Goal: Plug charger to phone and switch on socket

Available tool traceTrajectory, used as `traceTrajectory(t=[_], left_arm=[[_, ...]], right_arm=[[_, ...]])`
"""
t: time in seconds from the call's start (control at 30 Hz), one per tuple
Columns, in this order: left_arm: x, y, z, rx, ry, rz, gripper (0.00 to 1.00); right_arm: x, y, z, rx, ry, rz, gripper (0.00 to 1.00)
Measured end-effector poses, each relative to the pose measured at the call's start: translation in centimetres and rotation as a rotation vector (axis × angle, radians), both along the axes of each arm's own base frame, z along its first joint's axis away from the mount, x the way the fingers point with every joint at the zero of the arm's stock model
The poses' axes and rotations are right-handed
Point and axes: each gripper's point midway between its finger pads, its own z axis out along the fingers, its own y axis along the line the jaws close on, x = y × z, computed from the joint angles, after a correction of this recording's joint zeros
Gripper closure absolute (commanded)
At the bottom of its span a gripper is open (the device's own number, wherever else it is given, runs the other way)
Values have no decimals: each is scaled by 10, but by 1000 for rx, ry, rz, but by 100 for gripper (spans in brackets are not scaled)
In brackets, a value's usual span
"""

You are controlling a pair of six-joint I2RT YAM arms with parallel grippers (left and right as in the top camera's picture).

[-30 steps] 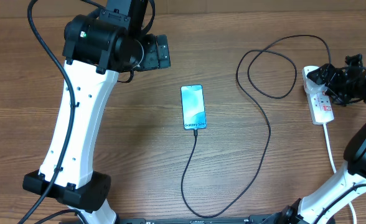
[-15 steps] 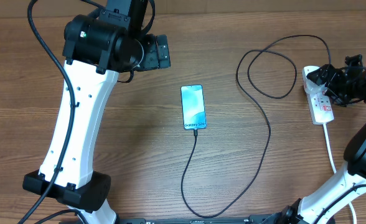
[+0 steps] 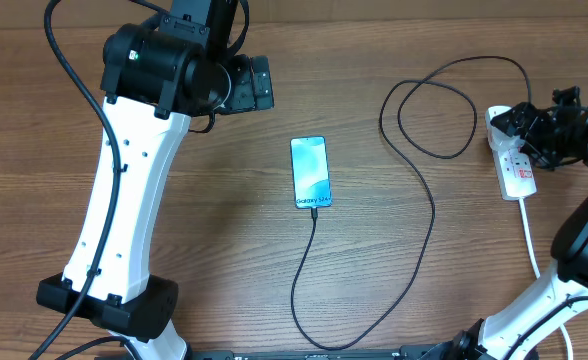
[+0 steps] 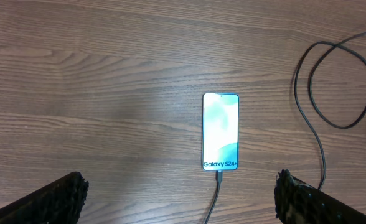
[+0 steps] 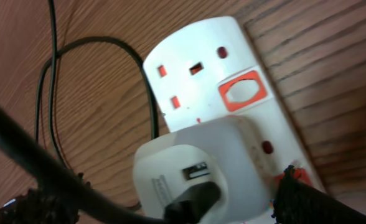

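1. Across the last second nothing in the overhead view has visibly moved. Both arms keep their places, so the switching step has not yet shown itself.
2. The slim blue-screened phone lies flat mid-table. The thin black charger cable meets its lower end and looks plugged in.
3. The left gripper hovers above the phone, claw wide and empty.
4. The right gripper hangs over the white multi-outlet socket strip at the table's right side. Its claw is wide, with fingers either side of the white adapter block, gripping nothing visible.
5. Probably only the red-framed switch remains to be pressed. Which switch serves the adapter's outlet cannot be told.
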Motion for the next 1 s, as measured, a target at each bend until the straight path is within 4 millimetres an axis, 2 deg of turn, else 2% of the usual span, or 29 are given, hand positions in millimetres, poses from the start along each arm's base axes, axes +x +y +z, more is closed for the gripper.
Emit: traceTrajectory(t=[0.5, 0.67, 0.87, 0.93, 1.0], left_arm=[[0, 0, 0, 0, 0, 0, 1], [0, 0, 0, 0, 0, 0, 1], [0, 0, 0, 0, 0, 0, 0], [0, 0, 0, 0, 0, 0, 0], [0, 0, 0, 0, 0, 0, 0]], right_arm=[[0, 2, 1, 1, 16, -14, 0], [-13, 14, 2, 88, 99, -54, 1], [-31, 0, 2, 80, 199, -152, 1], [-39, -7, 10, 60, 217, -192, 1], [-46, -11, 46, 24, 178, -234, 1]])
